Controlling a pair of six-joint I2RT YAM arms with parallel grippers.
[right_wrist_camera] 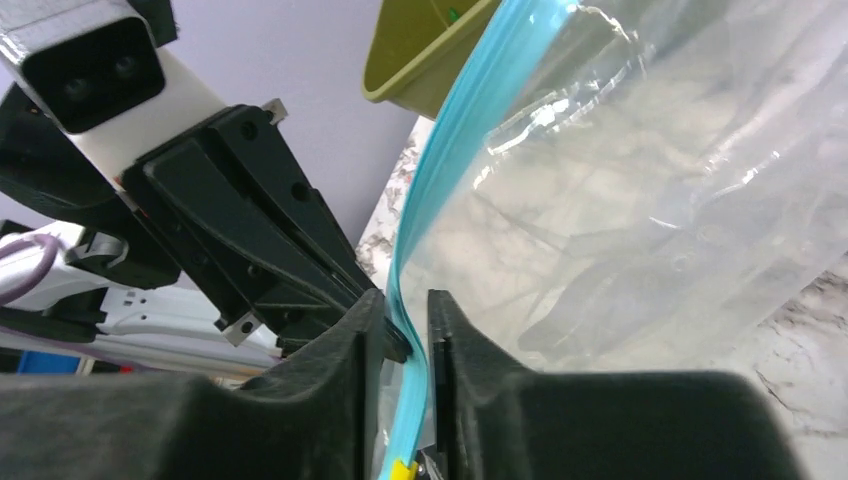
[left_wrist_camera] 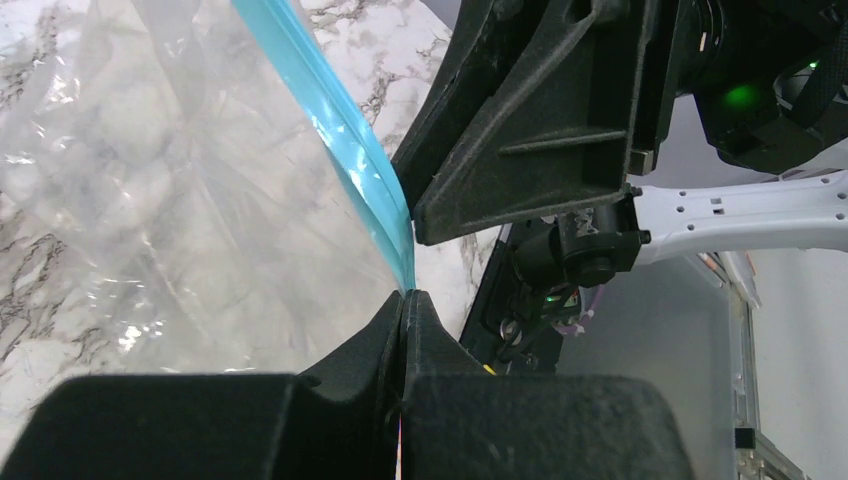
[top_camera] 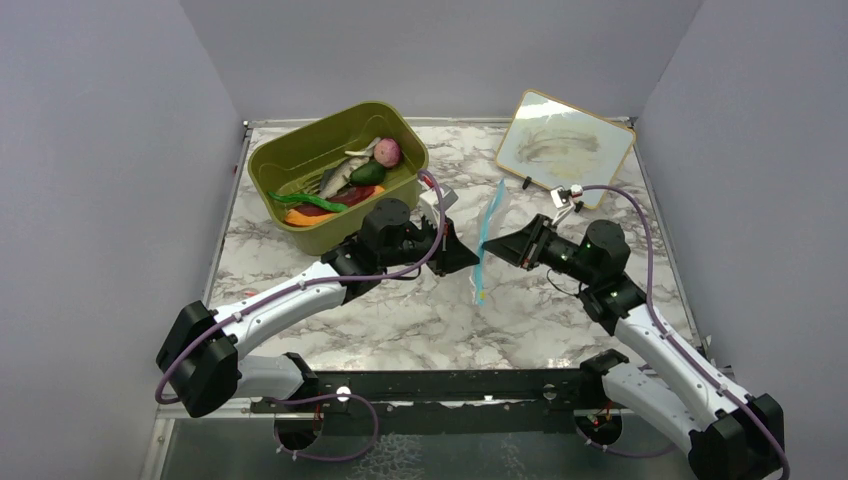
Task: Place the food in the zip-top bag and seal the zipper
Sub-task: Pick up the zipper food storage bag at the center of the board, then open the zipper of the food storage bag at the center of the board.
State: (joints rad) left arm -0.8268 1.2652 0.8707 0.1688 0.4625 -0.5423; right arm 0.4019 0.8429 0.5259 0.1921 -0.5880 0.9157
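Zip-top bag (top_camera: 488,232) between left tool (top_camera: 470,262), right tool (top_camera: 493,247) — food (top_camera: 352,178) in tub (top_camera: 300,146)

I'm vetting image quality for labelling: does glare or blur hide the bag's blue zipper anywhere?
Top external: evenly lit, sharp, zipper thin but clear. Left wrist: zipper crisp, white glints on the zip-top bag film. Right wrist: zipper sharp, film glinting.

Three plain grey walls close the space in: the left wall (top_camera: 100,150) fills the left of the frame, the back wall (top_camera: 440,50) runs across the top, and the right wall (top_camera: 770,150) takes the right. Between them lies a table top (top_camera: 400,320) in white marble pattern with grey veins, edged by a thin metal strip (top_camera: 225,230). A black rail (top_camera: 450,385) crosses the lower middle. The light is soft and even, with faint shadows.
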